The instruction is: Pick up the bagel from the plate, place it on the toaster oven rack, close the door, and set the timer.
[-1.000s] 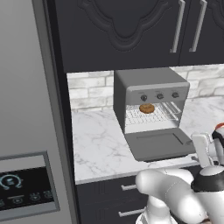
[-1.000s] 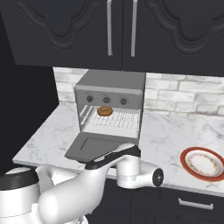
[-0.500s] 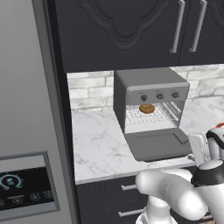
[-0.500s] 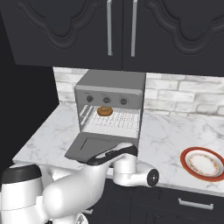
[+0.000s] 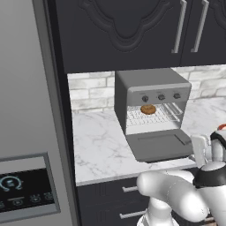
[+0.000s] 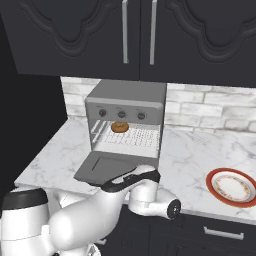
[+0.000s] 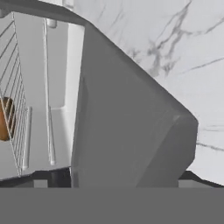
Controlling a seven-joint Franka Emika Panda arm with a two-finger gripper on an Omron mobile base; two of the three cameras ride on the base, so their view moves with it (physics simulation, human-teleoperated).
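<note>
Bagel (image 5: 148, 109) is sitting on the rack (image 6: 131, 140) inside the oven (image 5: 152, 88), so pick and place are looking done; plate (image 6: 233, 187) is lying bare on the counter (image 6: 187, 155), well apart to the right. Door (image 5: 160, 144) is hanging fully open, flat out over the counter edge, so I'm judging closing as the step in hand, with the timer left after that. I'm seeing the door close up in the hand view (image 7: 127, 127), arm working low beside its front edge. Fingers aren't readable, so I cannot tell the pincer's state.
</note>
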